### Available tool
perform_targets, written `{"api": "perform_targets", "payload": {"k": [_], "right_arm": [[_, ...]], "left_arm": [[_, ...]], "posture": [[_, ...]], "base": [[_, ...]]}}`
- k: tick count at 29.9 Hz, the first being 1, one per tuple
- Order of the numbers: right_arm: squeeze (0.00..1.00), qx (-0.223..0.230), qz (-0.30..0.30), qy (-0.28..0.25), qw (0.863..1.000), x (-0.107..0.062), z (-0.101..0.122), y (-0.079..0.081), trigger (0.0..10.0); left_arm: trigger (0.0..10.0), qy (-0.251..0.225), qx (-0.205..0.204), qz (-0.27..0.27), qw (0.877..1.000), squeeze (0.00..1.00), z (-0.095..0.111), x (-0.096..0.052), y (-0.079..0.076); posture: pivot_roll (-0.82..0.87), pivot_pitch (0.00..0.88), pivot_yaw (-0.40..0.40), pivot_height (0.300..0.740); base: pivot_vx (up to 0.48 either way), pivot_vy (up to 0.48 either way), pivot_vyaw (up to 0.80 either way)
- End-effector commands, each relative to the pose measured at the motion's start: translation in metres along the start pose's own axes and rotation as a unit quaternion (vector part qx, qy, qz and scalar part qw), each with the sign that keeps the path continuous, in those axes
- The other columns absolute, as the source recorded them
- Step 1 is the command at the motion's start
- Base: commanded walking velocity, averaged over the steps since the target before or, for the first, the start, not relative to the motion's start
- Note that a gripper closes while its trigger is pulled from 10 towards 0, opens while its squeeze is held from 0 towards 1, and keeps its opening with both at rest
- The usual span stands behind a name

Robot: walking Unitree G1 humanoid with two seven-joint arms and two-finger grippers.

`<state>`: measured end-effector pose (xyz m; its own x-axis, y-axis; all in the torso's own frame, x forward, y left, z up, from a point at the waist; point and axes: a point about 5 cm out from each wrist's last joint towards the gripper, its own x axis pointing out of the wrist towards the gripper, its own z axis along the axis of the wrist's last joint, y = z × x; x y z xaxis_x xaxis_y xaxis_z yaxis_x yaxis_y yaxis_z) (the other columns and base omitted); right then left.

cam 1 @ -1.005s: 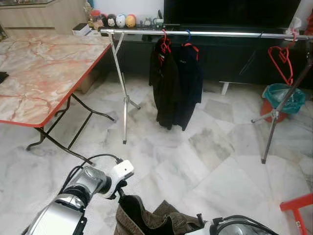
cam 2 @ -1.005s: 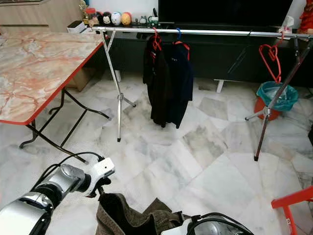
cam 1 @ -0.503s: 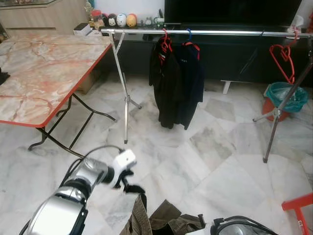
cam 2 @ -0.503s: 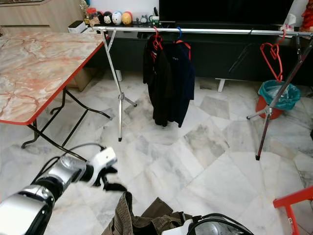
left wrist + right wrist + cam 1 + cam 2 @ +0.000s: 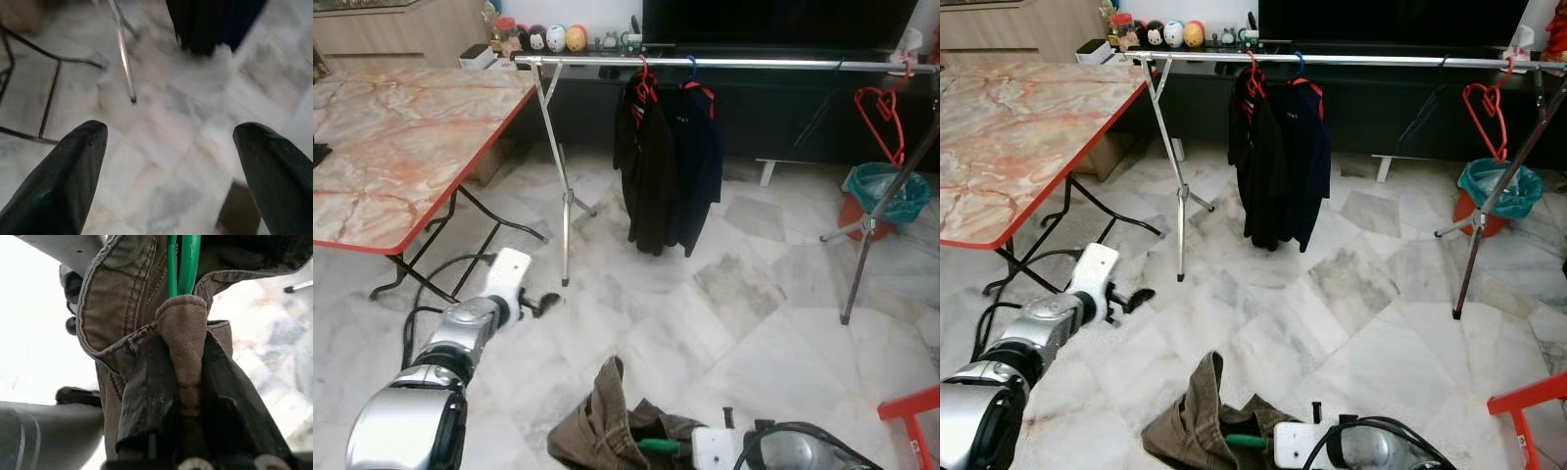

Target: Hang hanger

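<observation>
Nearest to the robot, the right claw (image 5: 183,396) is pinching a fold of a brown garment (image 5: 607,421) together with the green hanger (image 5: 182,264) inside it; in the right wrist view the 2 black fingers (image 5: 146,396) press the cloth from both sides and the green wire comes out above the fold. In the head views this bundle hangs low, just in front of the robot's body, with a short piece of green showing beside the right wrist. The left claw (image 5: 168,166) is spread wide and holds nothing; it reaches out on the left side, over the marble floor (image 5: 754,323), apart from the garment. Farther on the left stands a folding table (image 5: 401,147) with a marble pattern top. Farthest is the clothes rail (image 5: 754,64), a metal bar that runs from left to right across the room on crossed legs. On it hang 2 dark garments (image 5: 666,166) near the middle and a red hanger (image 5: 881,113) near the right end. So the rail lies ahead of and above the right claw, well apart from it, and I judge the bundle must be carried forward and lifted, with the hook turned across the bar. The free stretch between the dark garments and the red hanger looks to be the easier place.
</observation>
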<state>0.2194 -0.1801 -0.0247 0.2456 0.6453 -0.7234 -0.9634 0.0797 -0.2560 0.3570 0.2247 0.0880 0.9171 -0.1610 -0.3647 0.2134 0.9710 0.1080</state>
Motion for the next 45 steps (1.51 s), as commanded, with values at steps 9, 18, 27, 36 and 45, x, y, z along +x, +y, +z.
{"api": "perform_targets", "payload": {"k": [9, 18, 27, 36, 45], "right_arm": [[0.00, -0.009, -0.034, -0.053, 0.998, -0.011, 0.016, -0.028, 10.0], [0.00, -0.027, -0.036, -0.067, 0.997, -0.015, 0.026, -0.042, 10.0], [0.00, -0.038, -0.048, -0.060, 0.996, -0.023, 0.027, -0.052, 10.0], [0.00, -0.035, -0.054, -0.055, 0.996, -0.027, 0.027, -0.057, 10.0], [0.00, -0.040, -0.059, -0.056, 0.996, -0.028, 0.030, -0.062, 10.0]], "left_arm": [[10.0, 0.009, 0.136, -0.184, 0.973, 0.00, -0.025, -0.016, -0.018], [10.0, -0.014, 0.151, -0.316, 0.936, 0.00, -0.031, -0.014, -0.071], [10.0, -0.018, 0.193, -0.350, 0.916, 0.00, -0.030, -0.019, -0.075], [10.0, 0.004, 0.222, -0.394, 0.892, 1.00, -0.035, -0.029, -0.068], [10.0, 0.011, 0.254, -0.450, 0.856, 0.00, -0.032, -0.031, -0.084]], "posture": [[0.12, 0.010, 0.045, 0.740], [0.12, 0.000, 0.037, 0.740], [0.12, 0.006, 0.039, 0.740], [0.12, 0.023, 0.038, 0.740], [0.12, 0.029, 0.040, 0.740]], "base": [[0.000, 0.000, 0.00], [0.000, 0.000, 0.00], [0.000, 0.000, 0.00], [0.000, 0.000, 0.00], [0.000, 0.000, 0.00]]}}
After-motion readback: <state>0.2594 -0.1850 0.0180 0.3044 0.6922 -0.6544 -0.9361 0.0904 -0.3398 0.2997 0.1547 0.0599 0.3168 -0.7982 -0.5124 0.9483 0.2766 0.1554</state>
